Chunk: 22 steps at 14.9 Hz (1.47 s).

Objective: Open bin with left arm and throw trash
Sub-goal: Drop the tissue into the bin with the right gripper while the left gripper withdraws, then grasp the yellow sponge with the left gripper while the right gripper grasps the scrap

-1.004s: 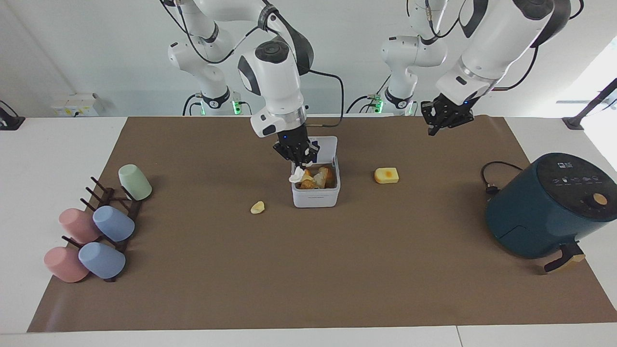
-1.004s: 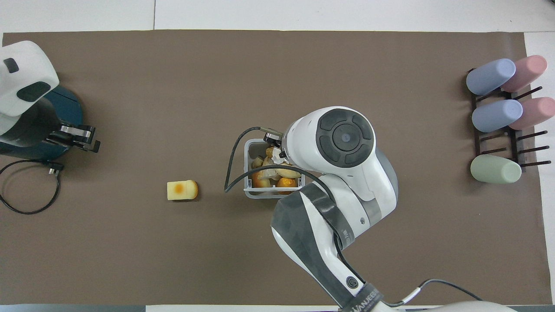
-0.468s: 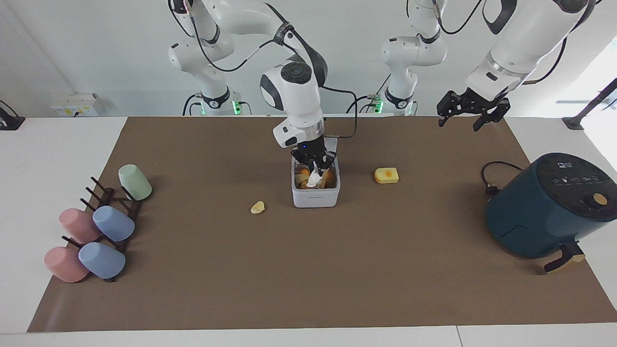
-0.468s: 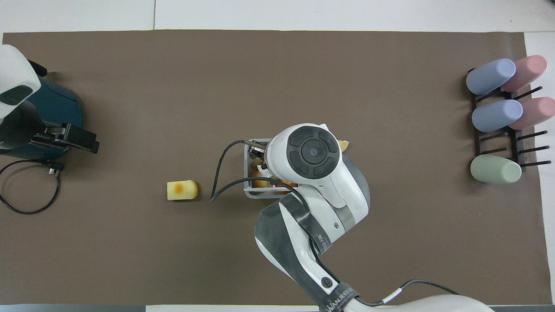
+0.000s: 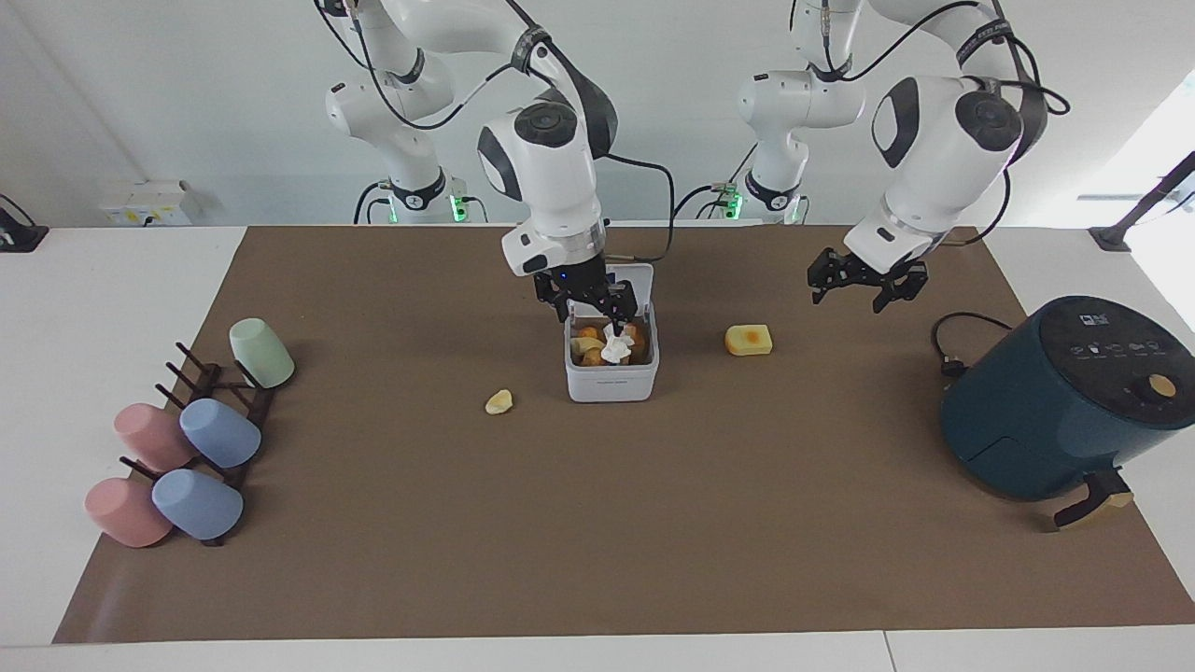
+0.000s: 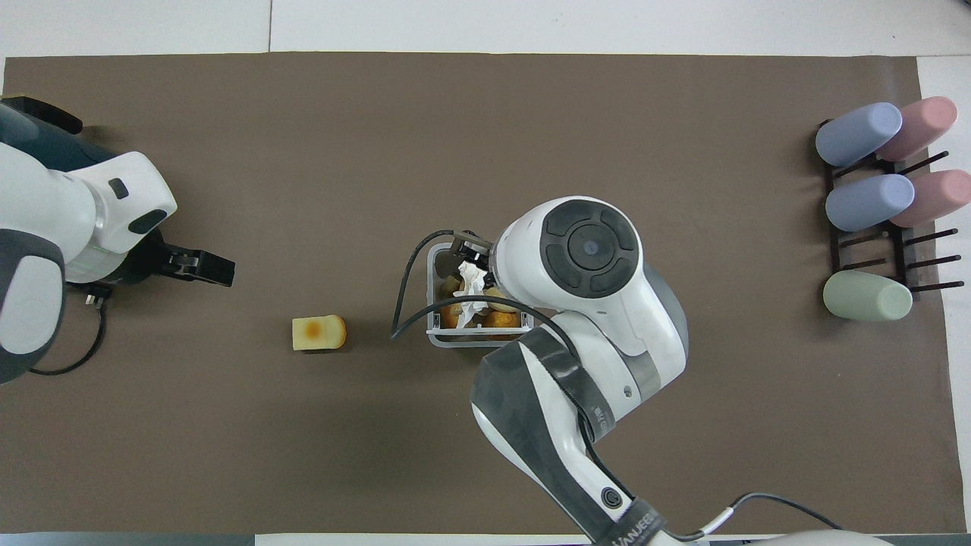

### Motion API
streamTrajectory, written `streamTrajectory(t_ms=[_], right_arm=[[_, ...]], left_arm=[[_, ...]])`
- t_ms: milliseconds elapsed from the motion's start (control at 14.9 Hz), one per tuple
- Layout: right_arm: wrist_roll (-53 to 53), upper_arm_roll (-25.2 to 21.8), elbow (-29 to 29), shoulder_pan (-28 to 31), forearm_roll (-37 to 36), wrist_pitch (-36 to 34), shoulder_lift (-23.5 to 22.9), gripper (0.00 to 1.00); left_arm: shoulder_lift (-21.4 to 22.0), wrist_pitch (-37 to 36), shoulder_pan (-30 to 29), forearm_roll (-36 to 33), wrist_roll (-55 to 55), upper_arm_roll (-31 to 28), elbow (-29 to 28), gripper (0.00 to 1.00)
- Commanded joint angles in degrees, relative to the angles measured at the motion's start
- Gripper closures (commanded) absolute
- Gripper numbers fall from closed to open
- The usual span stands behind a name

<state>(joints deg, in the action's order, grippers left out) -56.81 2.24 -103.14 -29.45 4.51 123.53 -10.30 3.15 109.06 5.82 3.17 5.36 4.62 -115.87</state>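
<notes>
You have the bin point(image 5: 611, 383) at the middle of the frame in both views, its flip lid point(image 5: 631, 278) standing upright on the edge nearer the robots. The box is heaped with orange and yellow scraps. The crumpled white tissue point(image 5: 614, 347) sits on top of that heap, and the overhead view shows it inside the rim point(image 6: 470, 282). Your right gripper point(image 5: 597, 313) hangs directly over the open bin with its jaws spread and nothing between them, just above the tissue. Your left gripper point(image 5: 864, 291) hovers in the upper part of the facing frame over bare brown mat, jaws wide and empty. The yellow sponge block point(image 5: 749, 340) with its orange spot lies on the mat beside the bin, toward the left arm's end. The small pale yellow scrap point(image 5: 499, 402) lies near the bin toward the right arm's end. On writing: the bin's front wall carries a faint line of print too small to read. The teal appliance point(image 5: 1046, 420) has white icons on its top panel, also unreadable. A sleeve on the right arm point(image 6: 636, 523) shows lettering partly cut off, roughly "ANJEE".
</notes>
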Motion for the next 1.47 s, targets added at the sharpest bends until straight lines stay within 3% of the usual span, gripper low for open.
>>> streamTrajectory(t_ms=[0,201,468,602,870,1004,1204,1405], right_arm=[[5.2,0.1,-0.5,4.0,0.5,-2.1,2.8,0.0],[15.9,0.1,-0.5,9.4,0.0,-4.9,4.8,0.0],[30.8,0.1,-0.4,15.9,-0.1,-9.6,6.7,0.0],[33.9,0.0,-0.1,17.5,-0.4,-11.2,7.0,0.0],[36.3,0.2,-1.0,17.9,-2.6,-10.7,6.8,0.0],[36.9,0.3,-2.4,17.3,-2.6,-7.0,4.9,0.0],[36.8,0.3,-8.6,17.0,-2.6,4.2,2.8,0.0],[36.7,0.3,-10.1,17.1,-2.6,6.6,0.9,0.0]], left_arm=[[-0.1,7.5,2.6,-0.9,-1.6,0.0,-6.6,0.0],[-3.6,15.0,7.4,-0.6,-7.0,0.0,-10.6,0.0],[-3.9,20.0,9.3,-0.4,-9.6,0.0,-15.1,0.0],[-4.0,23.9,9.3,-0.4,-11.3,0.0,-17.5,0.0],[-3.8,24.4,10.9,-0.4,-23.9,0.0,-18.8,0.0],[-3.9,24.4,10.6,-0.4,-35.8,0.0,-18.5,0.0],[-4.0,24.4,10.3,-0.4,-53.2,-0.1,-18.3,0.0],[-4.0,24.8,10.1,-0.4,-69.6,-0.2,-18.3,0.0]])
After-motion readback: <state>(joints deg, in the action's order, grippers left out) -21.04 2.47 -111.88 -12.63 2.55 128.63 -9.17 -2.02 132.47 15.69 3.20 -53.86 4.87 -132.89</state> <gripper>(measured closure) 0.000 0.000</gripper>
